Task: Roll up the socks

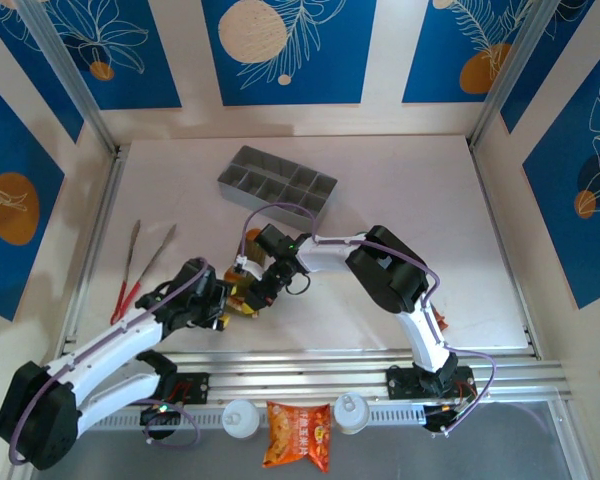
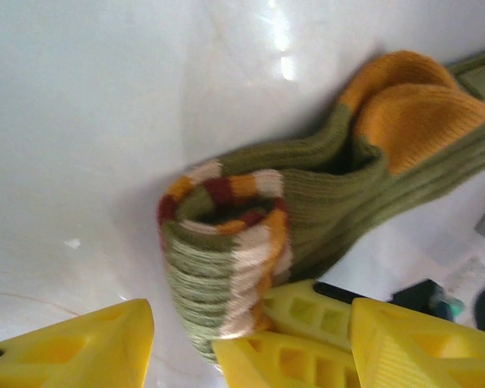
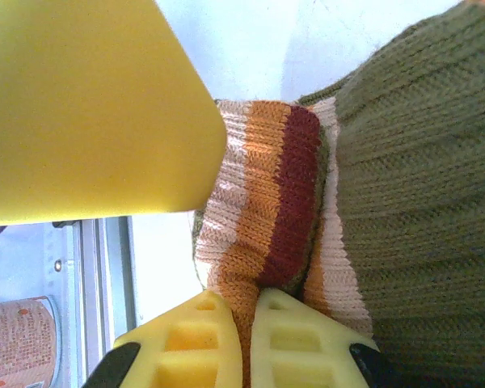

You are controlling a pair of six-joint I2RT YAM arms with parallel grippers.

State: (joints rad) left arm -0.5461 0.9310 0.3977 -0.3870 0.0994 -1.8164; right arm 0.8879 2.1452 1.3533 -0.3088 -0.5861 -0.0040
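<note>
An olive-brown sock (image 2: 307, 186) lies on the white table, its orange toe (image 2: 412, 105) at the far end. Its cuff end, striped cream, orange and dark red, is curled into a loose roll (image 2: 226, 242). My right gripper (image 3: 246, 295) is shut on the orange stripe of that cuff (image 3: 267, 202); its fingers (image 2: 307, 315) also show in the left wrist view. My left gripper (image 2: 246, 352) stands open astride the roll, with a gap between its left finger (image 2: 81, 347) and the sock. From above, both grippers, left (image 1: 225, 308) and right (image 1: 256, 296), meet over the sock near the table's front.
A grey compartment tray (image 1: 278, 187) sits behind the grippers. Red-handled tongs (image 1: 140, 265) lie at the left. An orange snack packet (image 1: 298, 435) and two white round caps (image 1: 242, 417) sit on the front rail.
</note>
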